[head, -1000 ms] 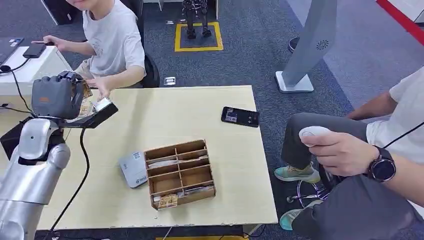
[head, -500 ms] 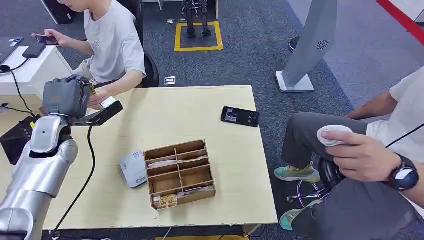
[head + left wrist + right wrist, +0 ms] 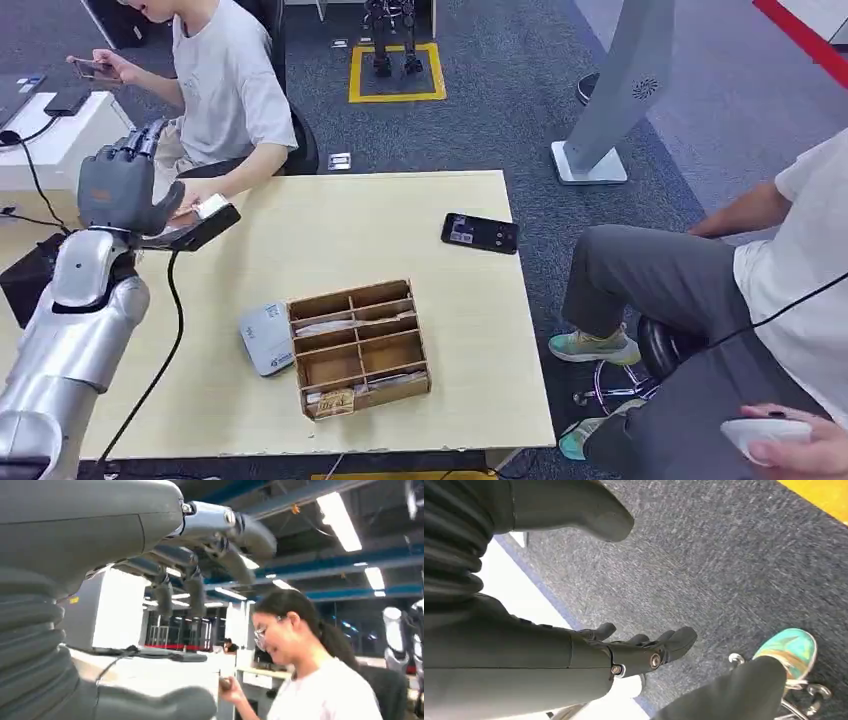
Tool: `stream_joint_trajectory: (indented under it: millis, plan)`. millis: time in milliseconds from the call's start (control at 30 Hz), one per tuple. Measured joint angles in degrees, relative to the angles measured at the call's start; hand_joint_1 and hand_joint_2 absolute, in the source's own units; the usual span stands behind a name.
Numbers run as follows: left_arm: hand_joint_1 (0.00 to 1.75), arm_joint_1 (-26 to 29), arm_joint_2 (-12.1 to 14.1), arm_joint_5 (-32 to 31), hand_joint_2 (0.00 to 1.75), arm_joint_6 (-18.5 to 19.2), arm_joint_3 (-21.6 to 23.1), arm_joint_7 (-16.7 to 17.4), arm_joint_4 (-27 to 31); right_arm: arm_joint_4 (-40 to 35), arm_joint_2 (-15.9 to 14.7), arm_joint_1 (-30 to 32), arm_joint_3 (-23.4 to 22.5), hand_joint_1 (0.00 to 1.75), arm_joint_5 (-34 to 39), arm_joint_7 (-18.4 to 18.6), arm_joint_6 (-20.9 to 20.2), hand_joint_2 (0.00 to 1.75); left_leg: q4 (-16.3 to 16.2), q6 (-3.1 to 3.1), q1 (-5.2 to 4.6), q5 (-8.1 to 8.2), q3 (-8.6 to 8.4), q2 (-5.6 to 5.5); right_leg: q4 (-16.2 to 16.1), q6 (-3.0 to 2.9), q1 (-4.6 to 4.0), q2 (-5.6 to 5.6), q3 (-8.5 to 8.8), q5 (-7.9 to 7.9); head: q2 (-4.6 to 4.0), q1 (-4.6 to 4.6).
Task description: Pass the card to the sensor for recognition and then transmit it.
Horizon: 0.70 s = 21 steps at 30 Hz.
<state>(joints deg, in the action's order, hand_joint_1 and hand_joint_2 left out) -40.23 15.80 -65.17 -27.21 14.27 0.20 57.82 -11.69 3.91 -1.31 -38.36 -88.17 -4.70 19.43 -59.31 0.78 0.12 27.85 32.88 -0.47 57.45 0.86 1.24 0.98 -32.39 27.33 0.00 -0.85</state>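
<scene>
While raised, left hand gapes — fingers spread.

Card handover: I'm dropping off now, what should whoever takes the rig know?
Left hand: raised at the table's far left corner, fingers spread, holding nothing.
Right hand: hanging over the carpet, holding nothing.
Sensor sits against the wooden organizer.
A person's hand is right beside the left hand; whether it has the card is unclear.
Handover looks done. Left: confirm it, then lower the arm.
</scene>
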Motion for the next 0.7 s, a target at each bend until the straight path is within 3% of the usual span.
stream_joint_trajectory:
  millis: [233, 700]
  plan:
    - [0.00, 7.27, 3.74, 5.20, 1.75, -2.16, -5.46, -2.14, 5.81, 0.15, 0.00, 0.36, 0.00, 0.00, 0.04, 0.35, 0.02, 1.75, 0.04, -0.01, 0.02, 0.00, 0.02, -0.02, 0.00, -0.02, -0.02, -0.03, -0.07, 0.03, 0.00, 0.02]
    - [0.00, 12.11, 5.00, 5.13, 1.75, -3.30, -9.31, -2.58, 9.59, 0.17, 0.00, 0.37, -0.02, 0.00, 0.13, 0.28, 0.15, 1.75, 0.03, 0.00, -0.02, -0.02, 0.00, 0.10, 0.00, 0.01, 0.02, 0.08, -0.02, -0.02, 0.00, 0.02]
